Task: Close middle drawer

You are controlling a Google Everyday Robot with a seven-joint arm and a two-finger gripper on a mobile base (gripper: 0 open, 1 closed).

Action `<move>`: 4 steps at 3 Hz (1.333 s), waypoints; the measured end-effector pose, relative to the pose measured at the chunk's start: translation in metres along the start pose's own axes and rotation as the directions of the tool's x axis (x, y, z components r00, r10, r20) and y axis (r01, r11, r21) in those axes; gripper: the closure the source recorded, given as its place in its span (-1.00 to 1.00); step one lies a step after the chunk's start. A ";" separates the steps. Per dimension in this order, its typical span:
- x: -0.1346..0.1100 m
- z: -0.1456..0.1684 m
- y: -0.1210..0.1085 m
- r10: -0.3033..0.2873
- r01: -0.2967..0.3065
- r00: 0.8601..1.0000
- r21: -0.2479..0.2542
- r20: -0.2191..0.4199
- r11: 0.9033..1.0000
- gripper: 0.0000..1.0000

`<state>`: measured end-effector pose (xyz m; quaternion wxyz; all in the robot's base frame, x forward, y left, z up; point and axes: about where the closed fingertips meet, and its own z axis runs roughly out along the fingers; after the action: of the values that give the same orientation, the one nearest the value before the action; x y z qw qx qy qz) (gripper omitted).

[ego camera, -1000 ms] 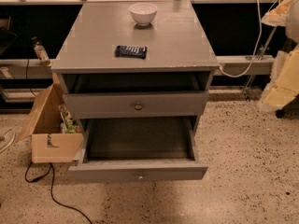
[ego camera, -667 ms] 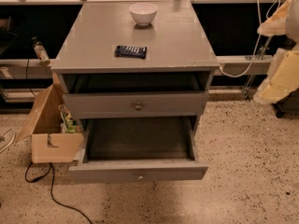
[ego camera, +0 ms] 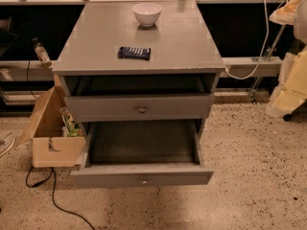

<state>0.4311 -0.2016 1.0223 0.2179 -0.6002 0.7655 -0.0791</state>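
The middle drawer [ego camera: 142, 175] is a wide grey drawer with a low flat front and a small round knob [ego camera: 144, 180]. It is pulled far out of the grey cabinet [ego camera: 139, 37], and its dark inside shows empty. Above it sits the taller-fronted drawer with a brass knob [ego camera: 142, 109], out only slightly. The lowest drawer is hidden under the open one. My gripper [ego camera: 284, 102] is at the pale lower end of my arm at the right edge. It is well to the right of the cabinet and apart from the drawer.
A white bowl [ego camera: 147, 13] and a dark flat packet [ego camera: 134, 52] lie on the cabinet top. An open cardboard box [ego camera: 50, 138] with items stands against the cabinet's left side. A black cable [ego camera: 53, 195] runs on the speckled floor. A rail and a white cable [ego camera: 249, 66] are behind on the right.
My arm at the right edge has shifted slightly. The drawers and the things on the cabinet have not moved.
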 end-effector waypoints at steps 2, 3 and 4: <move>0.006 0.038 0.022 0.063 -0.060 0.997 -0.078 0.034 0.995 -1.00; 0.013 0.120 0.066 0.193 -0.169 0.977 -0.222 0.090 0.960 -1.00; 0.013 0.119 0.065 0.191 -0.168 0.977 -0.220 0.090 0.961 -1.00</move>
<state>0.4221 -0.1798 0.8880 0.2012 -0.5514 0.8077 0.0563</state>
